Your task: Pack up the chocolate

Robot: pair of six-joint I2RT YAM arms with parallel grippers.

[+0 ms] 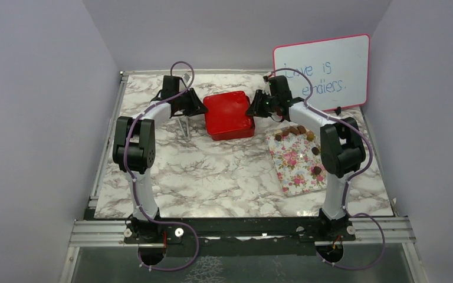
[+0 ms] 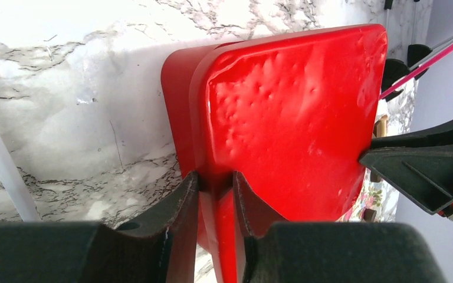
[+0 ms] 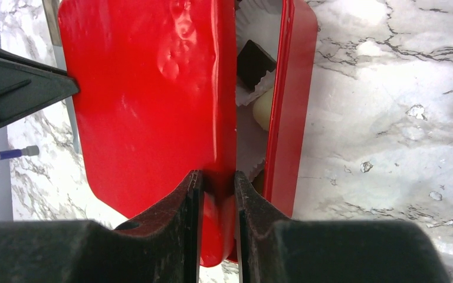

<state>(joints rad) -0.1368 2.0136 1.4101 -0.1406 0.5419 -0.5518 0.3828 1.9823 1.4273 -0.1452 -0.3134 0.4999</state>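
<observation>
A red box (image 1: pixel 230 115) stands at the back middle of the marble table. My left gripper (image 1: pixel 203 108) is shut on the left rim of its red lid (image 2: pixel 289 118); my right gripper (image 1: pixel 252 109) is partly open around the lid's right rim (image 3: pixel 147 100). In the right wrist view the lid sits slightly apart from the red base (image 3: pixel 286 100). The gap shows white paper cups, a dark square chocolate (image 3: pixel 255 62) and a cream chocolate (image 3: pixel 262 109). Several brown chocolates (image 1: pixel 295 131) lie on a floral sheet (image 1: pixel 295 162), right of the box.
A whiteboard (image 1: pixel 321 71) with blue writing leans at the back right. A pair of metal tongs (image 1: pixel 184 127) is just left of the box, under the left arm. Purple walls close in both sides and the back. A blue-tipped marker (image 3: pixel 15 153) lies near the box.
</observation>
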